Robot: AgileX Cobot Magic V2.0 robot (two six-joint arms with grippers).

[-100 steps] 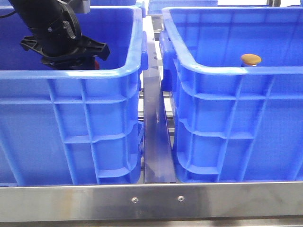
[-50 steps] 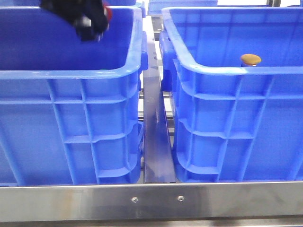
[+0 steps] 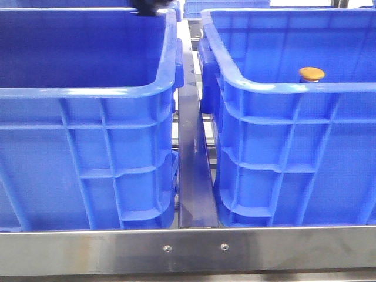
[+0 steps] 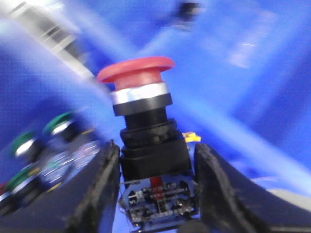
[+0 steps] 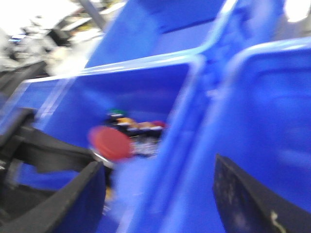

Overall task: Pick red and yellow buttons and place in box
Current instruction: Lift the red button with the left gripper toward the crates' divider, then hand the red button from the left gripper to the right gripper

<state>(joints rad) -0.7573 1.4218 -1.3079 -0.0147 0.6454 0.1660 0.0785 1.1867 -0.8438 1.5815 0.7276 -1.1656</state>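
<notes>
Two blue crates; one red button; one yellow button

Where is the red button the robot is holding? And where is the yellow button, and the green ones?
red button (image 4: 136,71): left wrist view, on its red mushroom cap.
yellow button (image 3: 311,73): front view, on its cap, inside the right-hand crate.
green buttons (image 4: 59,122): left wrist view, on one blurred green cap.

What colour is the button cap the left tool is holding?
Red, clearest in the left wrist view.
</notes>
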